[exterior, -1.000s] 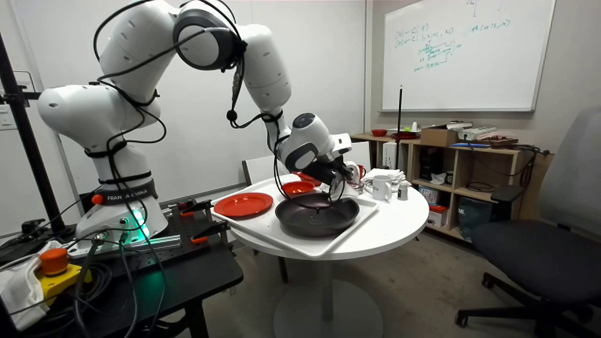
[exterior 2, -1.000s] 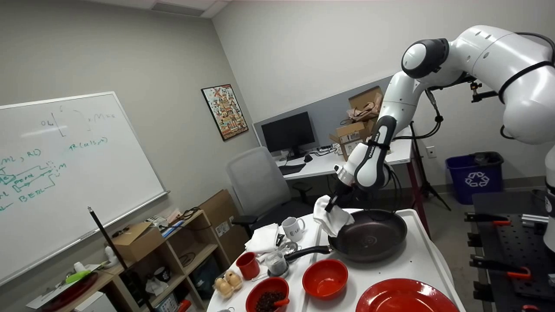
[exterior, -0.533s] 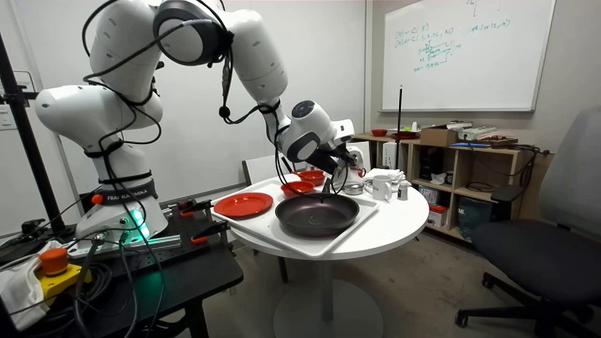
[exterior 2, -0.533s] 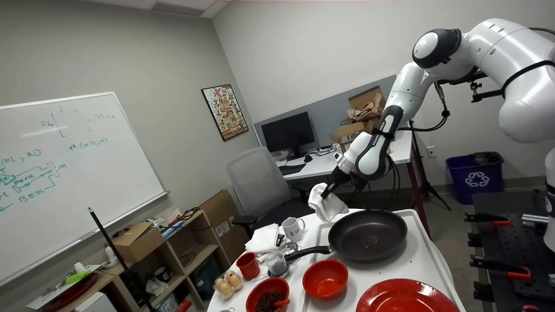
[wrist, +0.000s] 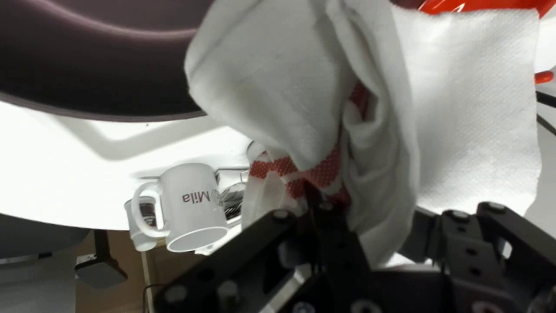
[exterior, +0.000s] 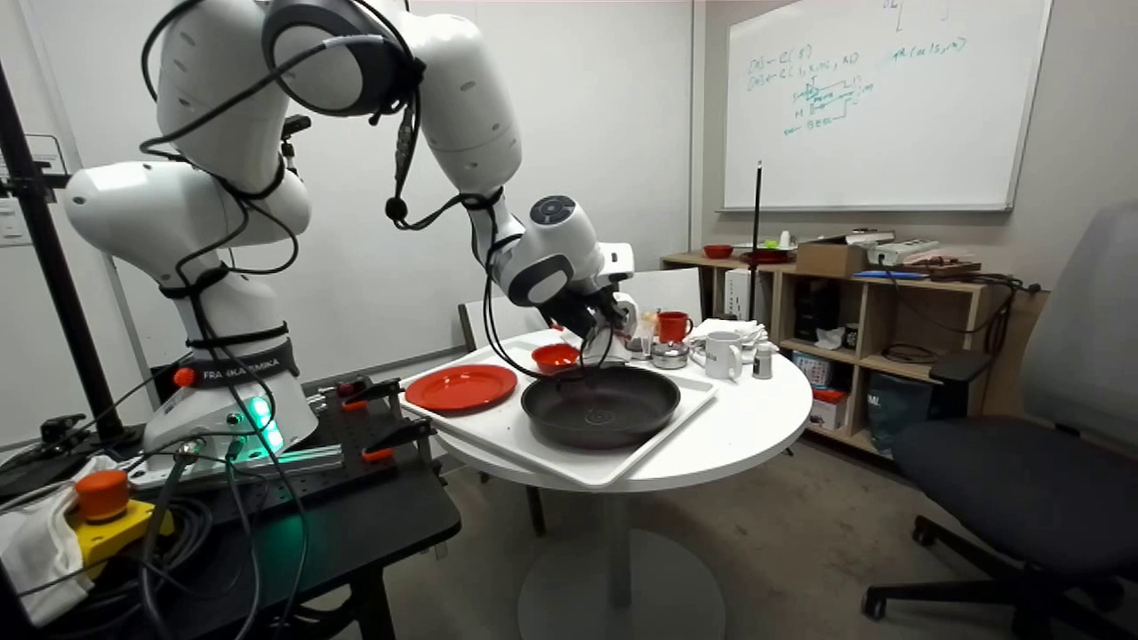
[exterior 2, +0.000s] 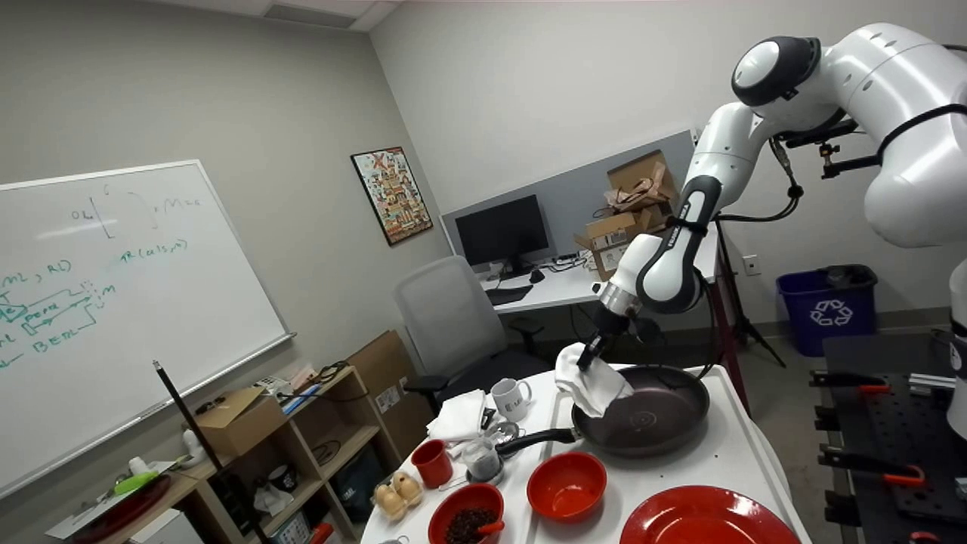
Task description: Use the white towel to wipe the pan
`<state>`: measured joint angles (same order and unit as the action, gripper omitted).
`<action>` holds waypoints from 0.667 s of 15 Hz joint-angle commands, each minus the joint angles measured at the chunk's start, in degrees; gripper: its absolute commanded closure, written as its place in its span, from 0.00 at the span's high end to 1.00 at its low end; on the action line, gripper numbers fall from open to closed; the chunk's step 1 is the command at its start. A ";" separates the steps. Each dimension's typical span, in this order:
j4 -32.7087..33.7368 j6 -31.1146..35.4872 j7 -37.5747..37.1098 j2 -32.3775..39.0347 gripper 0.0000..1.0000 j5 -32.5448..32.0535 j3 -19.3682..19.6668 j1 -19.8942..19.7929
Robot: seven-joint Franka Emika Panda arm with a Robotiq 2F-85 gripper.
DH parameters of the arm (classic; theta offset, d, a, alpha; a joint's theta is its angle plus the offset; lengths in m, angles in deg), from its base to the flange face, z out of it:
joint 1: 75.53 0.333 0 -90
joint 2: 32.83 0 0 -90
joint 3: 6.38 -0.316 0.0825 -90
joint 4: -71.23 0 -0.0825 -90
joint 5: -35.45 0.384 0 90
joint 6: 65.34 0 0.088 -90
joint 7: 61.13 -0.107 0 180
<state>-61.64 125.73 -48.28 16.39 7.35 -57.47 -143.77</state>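
The dark pan [exterior: 600,422] lies on a white tray on the round table; it shows in an exterior view [exterior 2: 653,423] with its black handle pointing at the jars, and in the wrist view [wrist: 117,74]. My gripper [exterior 2: 588,361] is above the pan's edge near the handle, tilted down. It is shut on the white towel [exterior 2: 593,389], which hangs bunched between the fingers [wrist: 367,200]. In the wrist view the towel [wrist: 278,78] shows a red dotted stripe and covers part of the pan's rim. I cannot tell whether the towel touches the pan.
On the tray [exterior 2: 725,468] are a red bowl [exterior 2: 566,487] and a red plate [exterior 2: 706,521]. Near the handle stand a glass jar [exterior 2: 481,457], red mug [exterior 2: 433,462], white mug [exterior 2: 511,399], folded white cloth [exterior 2: 457,415], eggs [exterior 2: 398,495] and a red bowl of beans [exterior 2: 466,514].
My gripper first rose with the towel away from the pan's rim. It then came back lower and over the pan's handle-side edge. The pan has not visibly moved.
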 commanded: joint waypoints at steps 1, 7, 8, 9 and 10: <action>-3.64 -3.46 -2.14 -4.41 0.03 3.20 -2.95 -0.17; -3.93 -6.59 -9.83 -14.86 0.03 16.71 -0.95 11.27; -3.70 -7.04 -11.16 -16.87 0.03 18.94 0.49 14.48; -3.45 -7.56 -12.25 -18.57 0.03 20.87 2.09 17.59; -3.20 -8.11 -13.45 -20.36 0.03 22.86 4.34 21.48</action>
<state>-64.78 119.96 -56.79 4.08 24.54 -58.36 -131.48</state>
